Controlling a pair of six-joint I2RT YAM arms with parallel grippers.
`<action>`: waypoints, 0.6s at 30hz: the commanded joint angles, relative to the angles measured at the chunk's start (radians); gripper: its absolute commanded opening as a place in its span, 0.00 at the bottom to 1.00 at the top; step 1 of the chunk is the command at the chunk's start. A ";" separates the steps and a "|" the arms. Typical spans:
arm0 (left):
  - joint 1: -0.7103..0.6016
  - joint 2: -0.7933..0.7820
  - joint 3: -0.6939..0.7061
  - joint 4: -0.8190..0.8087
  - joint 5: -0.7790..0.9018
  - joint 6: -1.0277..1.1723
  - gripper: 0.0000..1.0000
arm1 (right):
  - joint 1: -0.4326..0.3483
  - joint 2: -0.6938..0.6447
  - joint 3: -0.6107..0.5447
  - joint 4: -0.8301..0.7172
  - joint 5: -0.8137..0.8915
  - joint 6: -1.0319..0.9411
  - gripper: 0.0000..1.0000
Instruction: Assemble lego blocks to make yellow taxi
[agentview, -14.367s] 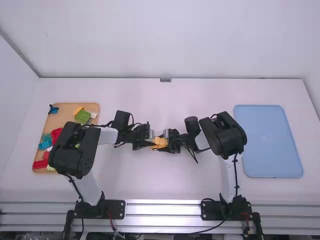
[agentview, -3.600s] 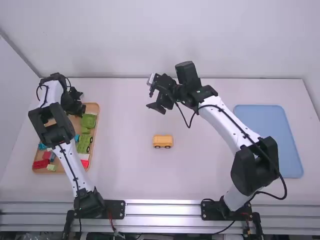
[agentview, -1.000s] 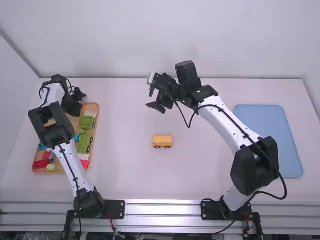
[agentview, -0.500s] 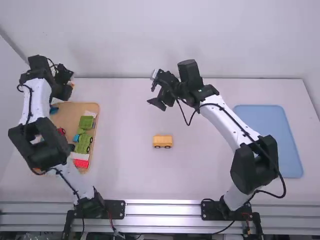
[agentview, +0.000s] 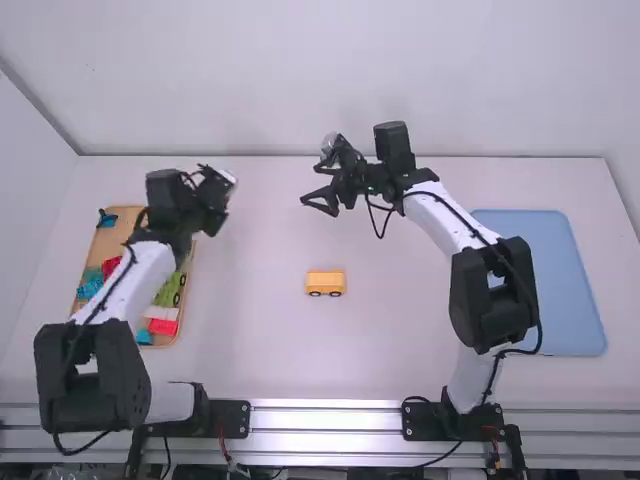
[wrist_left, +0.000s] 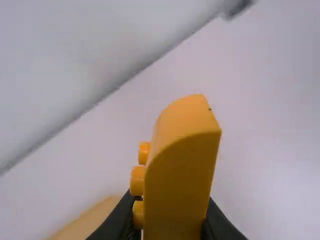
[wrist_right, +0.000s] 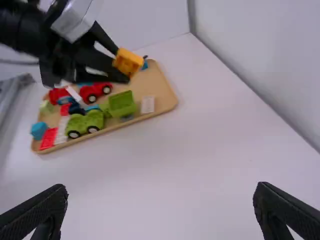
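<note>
Left wrist view: left gripper is grasping studded yellow block beside wooden tray; high view: wide-spread right gripper is hovering beyond yellow car.

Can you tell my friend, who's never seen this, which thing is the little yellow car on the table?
On the white table, look between the tan tray and the blue mat. Near the middle sits a boxy yellow car with dark wheels. The curved yellow block with round bumps is a different one, up in the left gripper.
</note>
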 joint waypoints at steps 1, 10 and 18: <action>-0.114 -0.047 -0.094 0.100 0.046 -0.068 0.02 | 0.007 0.026 -0.002 0.003 -0.089 0.013 0.99; -0.320 -0.054 -0.146 0.261 -0.117 -0.308 0.02 | -0.064 -0.048 -0.005 -0.135 0.020 -0.108 0.99; -0.325 -0.045 -0.142 0.269 0.113 -0.322 0.02 | -0.029 -0.159 -0.334 0.282 0.092 0.080 0.98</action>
